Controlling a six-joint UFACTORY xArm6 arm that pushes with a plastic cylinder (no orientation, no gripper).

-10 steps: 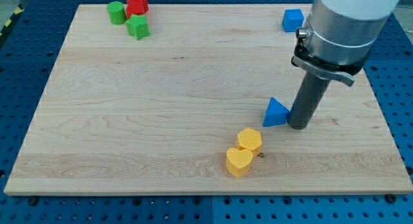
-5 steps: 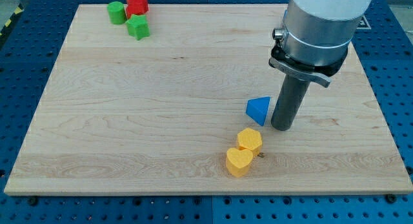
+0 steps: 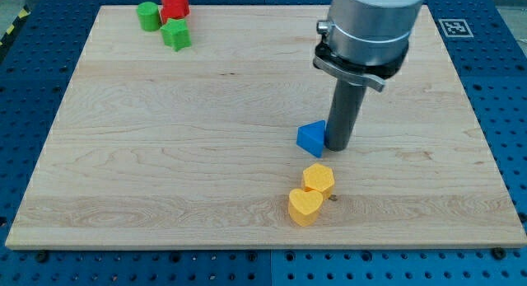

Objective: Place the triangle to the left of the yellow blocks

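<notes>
The blue triangle (image 3: 310,138) lies on the wooden board (image 3: 165,154), right of centre. My tip (image 3: 338,146) touches the triangle's right side. Two yellow blocks sit just below: a yellow hexagon (image 3: 318,179) and a yellow heart (image 3: 305,207), touching each other. The triangle is above the yellow blocks, a small gap from the hexagon.
A green cylinder (image 3: 149,16), a red star (image 3: 174,4) and a green block (image 3: 176,35) cluster at the board's top left. The arm's wide grey body (image 3: 366,26) hides the board's upper right part.
My tip has slid to the view's left and slightly up, pushing the blue triangle leftward with it. The arm now hides the blue block seen at the top right earlier.
</notes>
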